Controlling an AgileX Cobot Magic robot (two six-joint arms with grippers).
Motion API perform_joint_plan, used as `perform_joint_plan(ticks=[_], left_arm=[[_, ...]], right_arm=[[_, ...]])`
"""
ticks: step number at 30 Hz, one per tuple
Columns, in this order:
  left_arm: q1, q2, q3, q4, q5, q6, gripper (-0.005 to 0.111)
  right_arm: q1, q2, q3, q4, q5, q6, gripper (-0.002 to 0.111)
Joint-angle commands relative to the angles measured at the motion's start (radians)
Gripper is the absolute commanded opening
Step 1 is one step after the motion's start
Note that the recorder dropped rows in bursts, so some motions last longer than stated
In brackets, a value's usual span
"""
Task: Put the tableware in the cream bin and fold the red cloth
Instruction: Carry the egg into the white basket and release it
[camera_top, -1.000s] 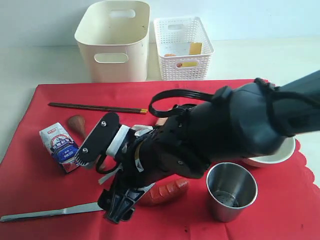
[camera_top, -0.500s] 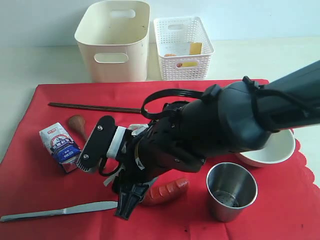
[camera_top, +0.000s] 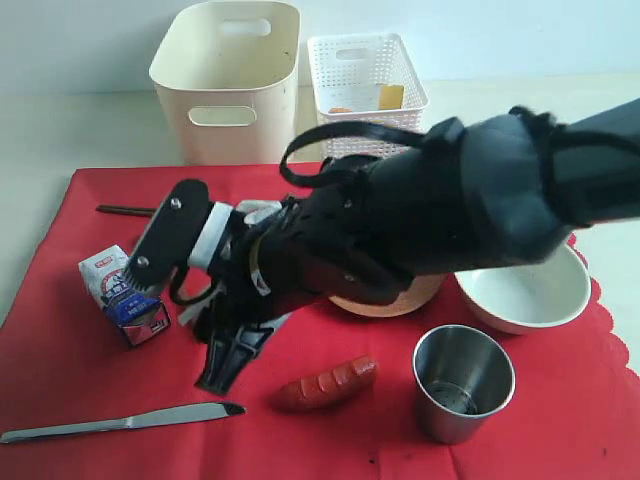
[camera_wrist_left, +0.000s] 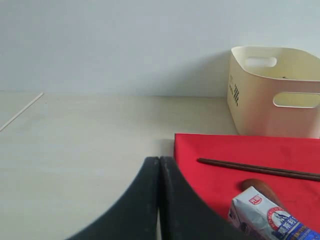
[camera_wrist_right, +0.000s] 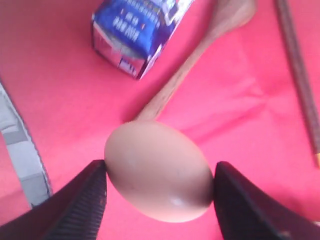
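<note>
My right gripper (camera_wrist_right: 159, 182) is shut on a tan egg (camera_wrist_right: 157, 170), held above the red cloth (camera_top: 70, 370) over the wooden spoon (camera_wrist_right: 200, 55). In the exterior view that gripper (camera_top: 228, 352) hangs beside the carton. The dark chopsticks (camera_top: 125, 210) lie at the cloth's far left, the silver knife (camera_top: 120, 423) at its near edge. The arm hides most of the wooden plate (camera_top: 390, 300). The white bowl (camera_top: 530, 290) and steel cup (camera_top: 463, 380) sit to the right. The cream bin (camera_top: 228, 80) stands behind. My left gripper (camera_wrist_left: 159, 162) is shut and empty over bare table.
A blue-white carton (camera_top: 125, 293) stands on the cloth's left part, close to the right gripper. A red sausage (camera_top: 325, 382) lies between knife and cup. The white lattice basket (camera_top: 365, 95) with food pieces stands right of the cream bin.
My right arm has risen and swung left and back, away from the sausage and knife tip toward the carton. The plate's near rim has come into view.
</note>
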Motion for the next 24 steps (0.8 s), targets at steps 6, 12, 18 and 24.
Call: perform_joint_plan(ticks=[6, 12, 18, 24], left_arm=[[0.002, -0.006, 0.0, -0.002, -0.002, 0.002, 0.0], [0.002, -0.006, 0.0, -0.002, -0.002, 0.002, 0.0], [0.002, -0.006, 0.0, -0.002, -0.002, 0.002, 0.0], [0.002, -0.006, 0.0, -0.002, -0.002, 0.002, 0.0]], right_arm=[[-0.178, -0.19, -0.018, -0.056, -0.02, -0.007, 0.0], [-0.362, -0.226, -0.018, -0.056, -0.179, -0.007, 0.0], [-0.519, -0.184, -0.018, -0.052, -0.341, -0.007, 0.0], [-0.617, -0.106, -0.018, -0.045, -0.53, -0.007, 0.0]])
